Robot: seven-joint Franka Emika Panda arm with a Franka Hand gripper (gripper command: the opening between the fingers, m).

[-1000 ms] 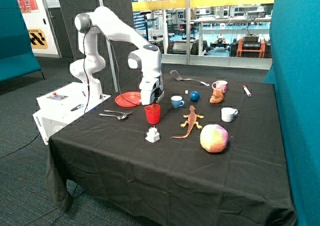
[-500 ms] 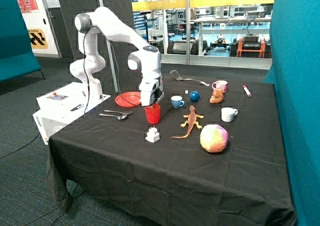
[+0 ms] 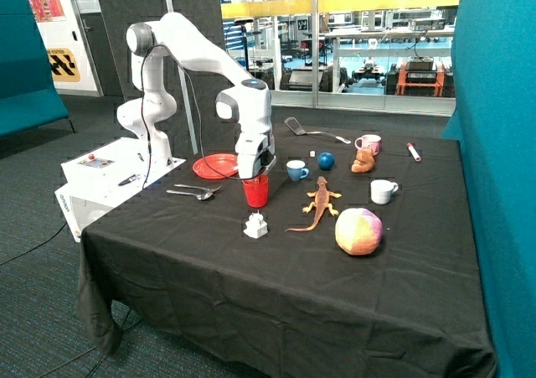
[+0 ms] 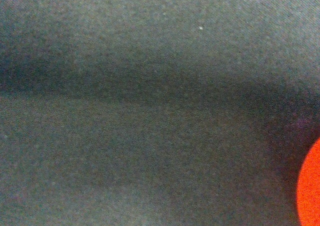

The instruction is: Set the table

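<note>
Where it meets the red cup [image 3: 255,191], claw [image 3: 255,175] fingertips hidden.

The outside camera stands off a front corner of the table [image 3: 276,277], a little above it, looking across the black cloth toward glass walls at 12 o'clock, with the white arm [image 3: 197,47] at about 10 o'clock. The wrist camera sits very close above the cloth [image 4: 150,110], facing down. Both views share the cloth and, apparently, the red cup [image 3: 255,191], a red edge [image 4: 310,186] at 4 o'clock.
</note>
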